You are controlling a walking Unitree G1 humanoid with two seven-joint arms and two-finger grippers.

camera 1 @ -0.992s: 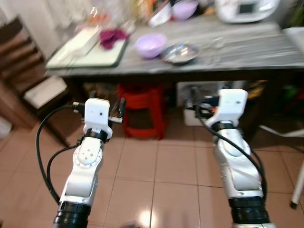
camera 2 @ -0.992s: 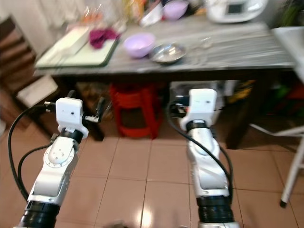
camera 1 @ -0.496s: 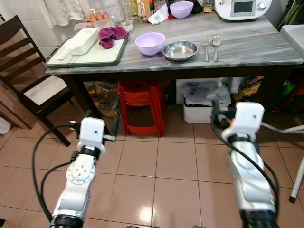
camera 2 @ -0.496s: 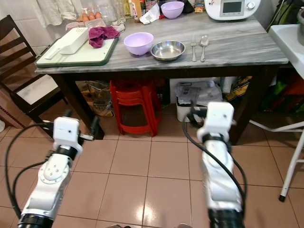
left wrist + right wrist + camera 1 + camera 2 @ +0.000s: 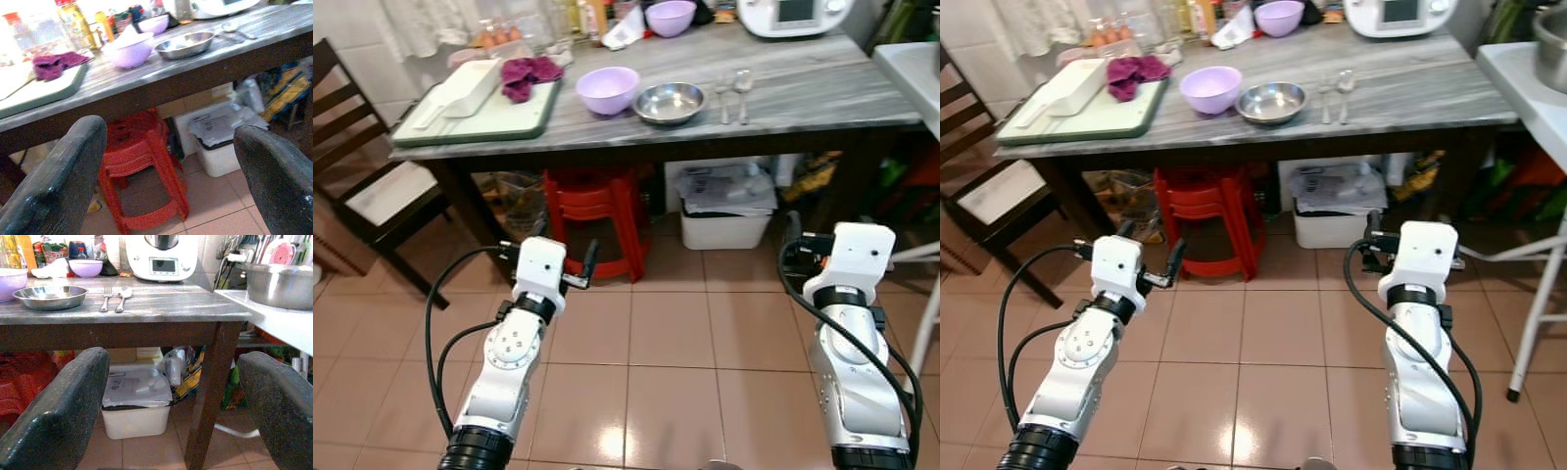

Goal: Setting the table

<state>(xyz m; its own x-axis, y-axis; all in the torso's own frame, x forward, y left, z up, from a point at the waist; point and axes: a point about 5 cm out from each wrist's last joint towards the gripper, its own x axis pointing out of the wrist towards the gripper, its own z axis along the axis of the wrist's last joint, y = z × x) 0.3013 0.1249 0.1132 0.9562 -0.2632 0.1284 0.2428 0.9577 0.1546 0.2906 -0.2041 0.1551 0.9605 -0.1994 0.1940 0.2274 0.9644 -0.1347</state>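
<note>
Both grippers — left gripper (image 5: 161,161), right gripper (image 5: 171,396) — are held spread and empty in front of the grey marble-topped table (image 5: 822,93), ready for reaching.

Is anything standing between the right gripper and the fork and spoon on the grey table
Nothing on the tabletop blocks them: the silver fork and silver spoon lie apart from the shallow steel bowl. The open right gripper is in front of the grey marble-look table and higher than its edge, so that edge does not block it.

home kitchen | table (image 5: 822,93) with bowls (image 5: 608,89), food processor (image 5: 793,14)
</note>
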